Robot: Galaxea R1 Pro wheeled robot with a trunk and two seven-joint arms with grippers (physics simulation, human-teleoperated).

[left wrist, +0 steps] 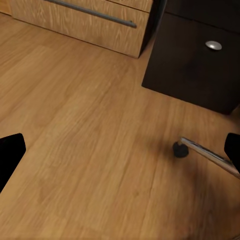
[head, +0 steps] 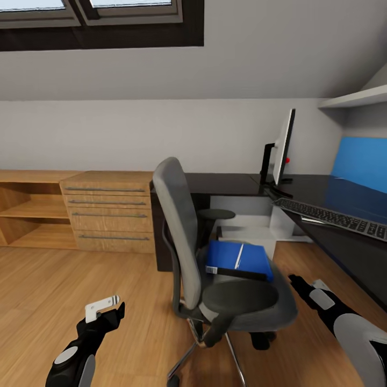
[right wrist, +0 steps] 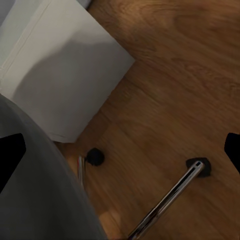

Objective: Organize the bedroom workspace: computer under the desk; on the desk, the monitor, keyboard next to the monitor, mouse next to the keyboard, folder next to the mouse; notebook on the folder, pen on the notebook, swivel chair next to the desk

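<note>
A: What sort of room is it?
B: An attic bedroom [head: 161, 123]: pale sloped walls, a dark-framed skylight [head: 102, 21], light wood floor [head: 64, 290]. No readable writing or labels anywhere.

A: Where are the task's things?
B: The swivel chair [head: 215, 269] stands off the black desk's [head: 344, 215] front edge. The blue folder [head: 239, 259] lies on its seat with the white pen [head: 238, 257] on top. The monitor [head: 282, 148] stands near the desk's inner corner, the keyboard [head: 333, 217] at the front edge beside it.

A: What's around?
B: A light wood chest [head: 107, 217] against the wall, and a pale grey box [head: 252, 226] under the desk.

A: The grippers?
B: The left gripper [head: 107, 307] hangs above the floor, fingers spread, empty. The left wrist view adds a dark drawer's silver knob [left wrist: 213, 45] and a chrome chair leg [left wrist: 210, 156]. The right gripper [head: 299, 281] is beside the seat; both finger tips [right wrist: 11, 150] sit wide apart there.
</note>
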